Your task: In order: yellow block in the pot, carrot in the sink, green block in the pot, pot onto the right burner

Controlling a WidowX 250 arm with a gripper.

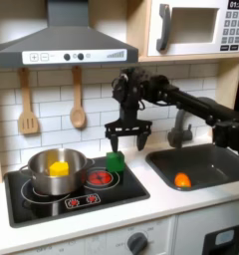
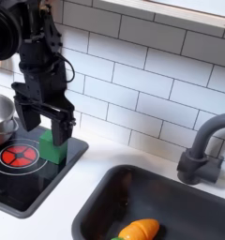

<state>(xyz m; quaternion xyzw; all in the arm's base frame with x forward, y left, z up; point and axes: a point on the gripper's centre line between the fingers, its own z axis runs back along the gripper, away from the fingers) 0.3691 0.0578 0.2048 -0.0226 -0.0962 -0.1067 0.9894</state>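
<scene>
Green block (image 2: 51,149) is seen on the stove's back edge, just right of the pot (image 1: 56,170), under one of the parted fingers of the gripper (image 2: 46,120). Yellow block (image 1: 59,168) is held inside the pot; the carrot (image 2: 141,230) is lying in the sink (image 2: 189,202).

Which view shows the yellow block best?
The first exterior view: the yellow block sits in plain sight inside the pot. The second exterior view catches just the pot's rim at its left edge, its inside cut off.
</scene>
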